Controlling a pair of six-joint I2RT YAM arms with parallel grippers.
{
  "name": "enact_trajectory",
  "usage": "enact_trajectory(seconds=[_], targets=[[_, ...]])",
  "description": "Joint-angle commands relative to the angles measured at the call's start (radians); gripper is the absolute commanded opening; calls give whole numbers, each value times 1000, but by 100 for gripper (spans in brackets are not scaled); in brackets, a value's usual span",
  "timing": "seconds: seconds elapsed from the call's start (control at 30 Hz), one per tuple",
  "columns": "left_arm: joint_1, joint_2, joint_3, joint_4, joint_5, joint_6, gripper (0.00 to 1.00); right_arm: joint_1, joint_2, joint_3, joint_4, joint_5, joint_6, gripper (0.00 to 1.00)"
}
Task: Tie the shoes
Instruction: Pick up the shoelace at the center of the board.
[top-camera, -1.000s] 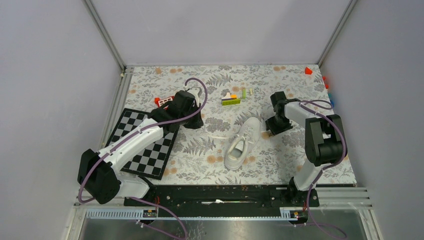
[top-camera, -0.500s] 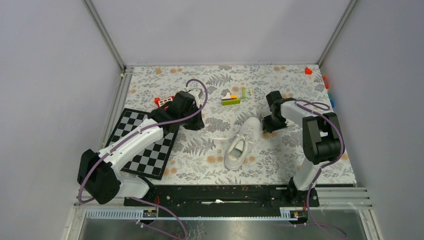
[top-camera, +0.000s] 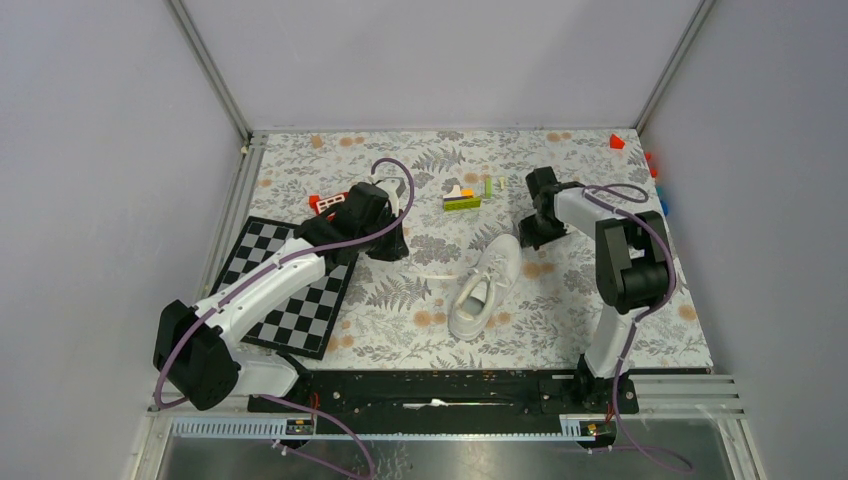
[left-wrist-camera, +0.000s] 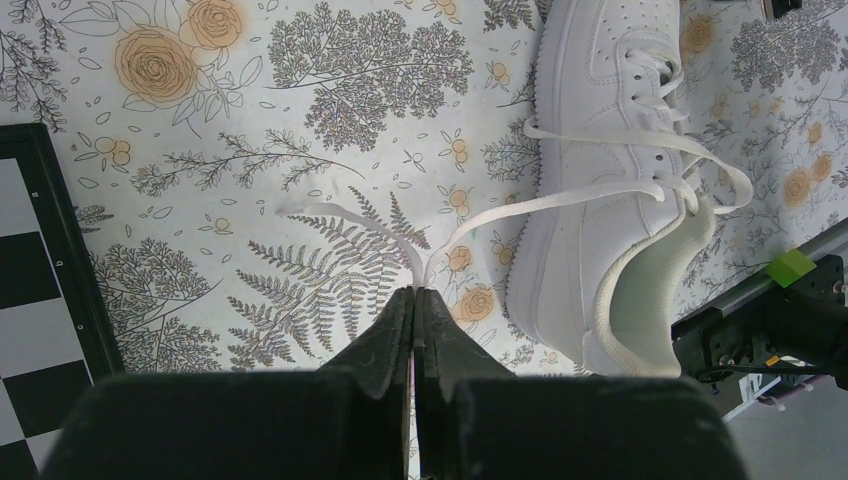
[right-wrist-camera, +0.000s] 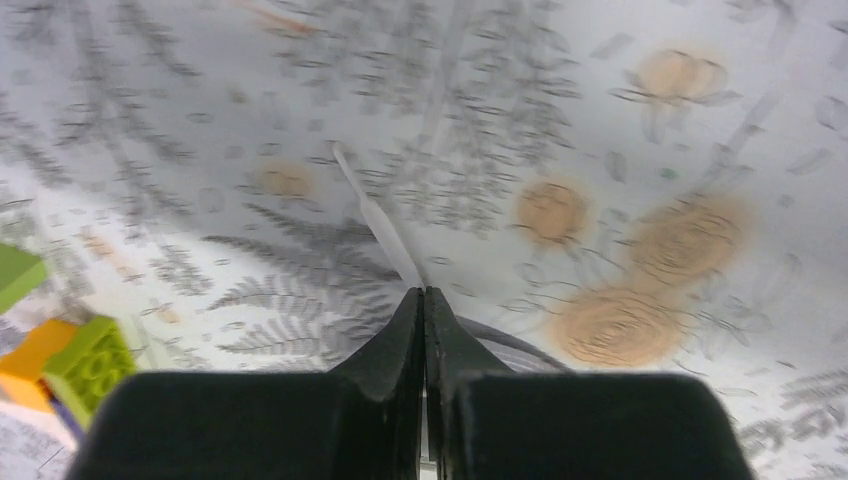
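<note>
A: Spotted sneaker (top-camera: 484, 287) mid-table in top view, toe toward right gripper (top-camera: 527, 236). Can't read either claw from up there.
B: Checked wrist views. Seeing left gripper (left-wrist-camera: 415, 292) clenched on lace (left-wrist-camera: 560, 195) running back to the eyelets. Same on right, though blurry: clamped on other lace end (right-wrist-camera: 385, 232).

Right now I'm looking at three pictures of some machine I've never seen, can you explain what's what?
These are two robot arms bolted at a table's near edge. The wide picture looks down from above; the other two come from a camera on each wrist, so the dark wedge at the bottom is that arm's own fingers. On the flowered table lie a white sneaker, a chessboard and some toy blocks. The left gripper is pinched shut on one lace end, the right gripper on the other lace end.
</note>
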Motion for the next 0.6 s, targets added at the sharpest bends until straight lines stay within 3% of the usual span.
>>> enact_trajectory(seconds=[0.0,0.4,0.57], targets=[[6,-23,-2,24,19,14,0,9,44,123,25,49,-109,0],[5,-9,-4,27,16,12,0,63,114,344,50,-4,-255,0],[6,-8,-6,27,16,12,0,63,75,324,-23,102,-272,0]])
